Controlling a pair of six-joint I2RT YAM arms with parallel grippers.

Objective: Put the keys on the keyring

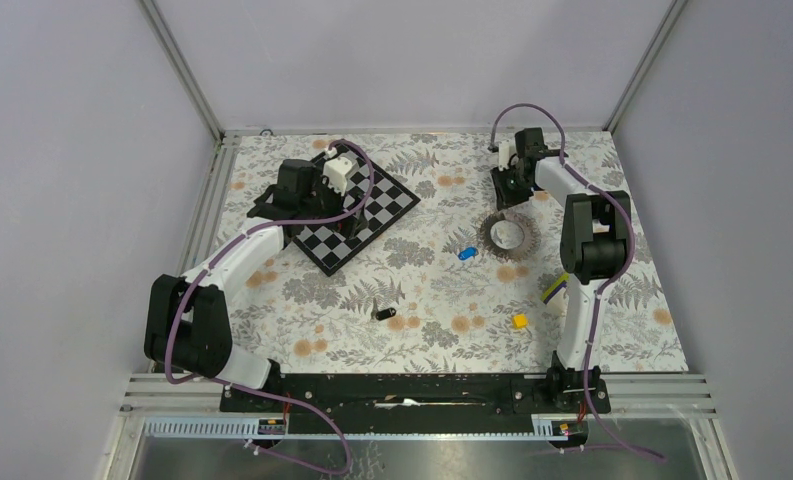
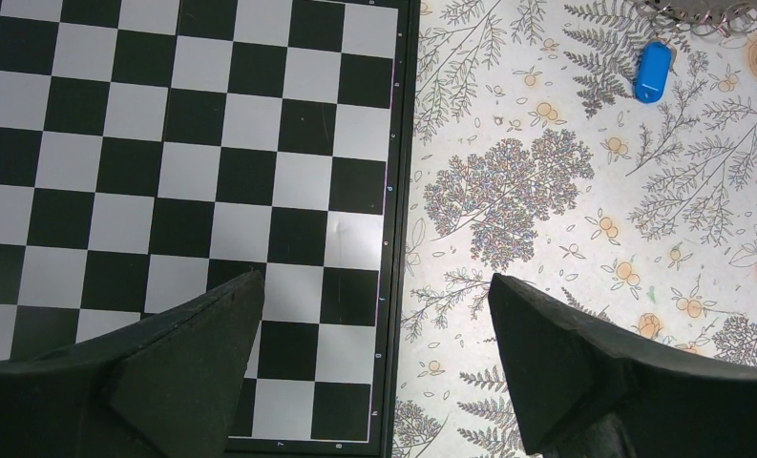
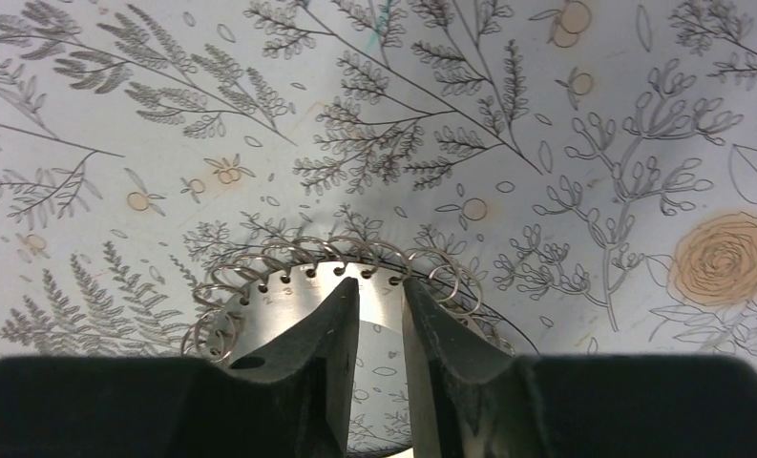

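Fern-printed cloth [image 1: 432, 170] covers the table under both arms. Right pincer [image 3: 381, 284]: jaws a narrow slit apart, tips low over the far rim of the keyring [image 3: 288, 286], a flat silver disc punched with holes and fringed with small wire loops; nothing visibly pinched. Left pincer [image 2: 374, 277]: wide open, empty, hovering over the edge of the black-and-white chessboard [image 2: 164, 143]. Small bright blue oblong key [image 2: 653, 70] lies on the cloth just beside the keyring; small black oblong key [image 1: 383, 313] lies nearer my bases, well apart from it. Neither is threaded. Risks, as I judge them: closing the right jaws could catch one loose loop instead of the disc, so the ring swings or slips. Dragging the ring could knock the blue key away. Both keys lie flat, so they may skid from a grip.
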